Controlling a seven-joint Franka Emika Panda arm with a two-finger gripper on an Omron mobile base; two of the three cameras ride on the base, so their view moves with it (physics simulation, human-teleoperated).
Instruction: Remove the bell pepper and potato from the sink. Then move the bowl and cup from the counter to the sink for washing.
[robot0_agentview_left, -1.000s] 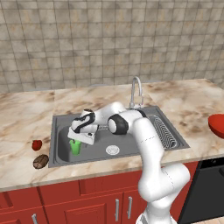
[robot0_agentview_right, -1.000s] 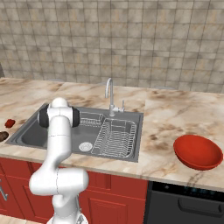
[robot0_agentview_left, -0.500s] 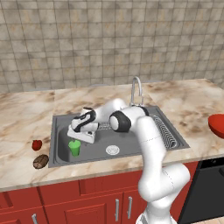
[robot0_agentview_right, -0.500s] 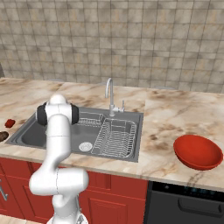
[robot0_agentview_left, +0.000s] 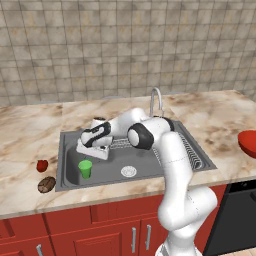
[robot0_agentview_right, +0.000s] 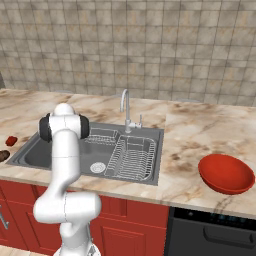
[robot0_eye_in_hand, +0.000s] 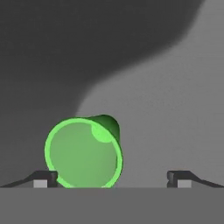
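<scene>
Green cup (robot0_agentview_left: 85, 168) stands upright on the floor of the sink (robot0_agentview_left: 70, 177), left part of the basin, rim up. End effector (robot0_agentview_left: 91, 152) hangs just above and behind it, apart from it, jaws spread wide and holding nothing. Hand view looks down into the cup (robot0_eye_in_hand: 84, 152): open mouth toward the camera, sitting nearer the left fingertip (robot0_eye_in_hand: 41, 178) than the right, both tips clear of it; grey sink floor (robot0_eye_in_hand: 175, 109) around, part shaded.

Round drain (robot0_agentview_left: 128, 171) lies to the right of the cup; wire rack (robot0_agentview_right: 131, 157) fills the right half of the basin; chrome faucet (robot0_agentview_right: 125, 107) rises at the back edge.

Bell pepper (robot0_agentview_left: 42, 165) rests on the marble bench (robot0_agentview_left: 30, 130) just left of the sink rim. Potato (robot0_agentview_left: 46, 184) sits on the bench close in front of the pepper, near the front edge. Right base view catches both at the far left: pepper (robot0_agentview_right: 11, 141), potato (robot0_agentview_right: 3, 155).

Red bowl (robot0_agentview_right: 226, 173) sits upright on the bench well to the right of the sink, near the front edge, above the dark appliance front (robot0_agentview_right: 215, 235).
</scene>
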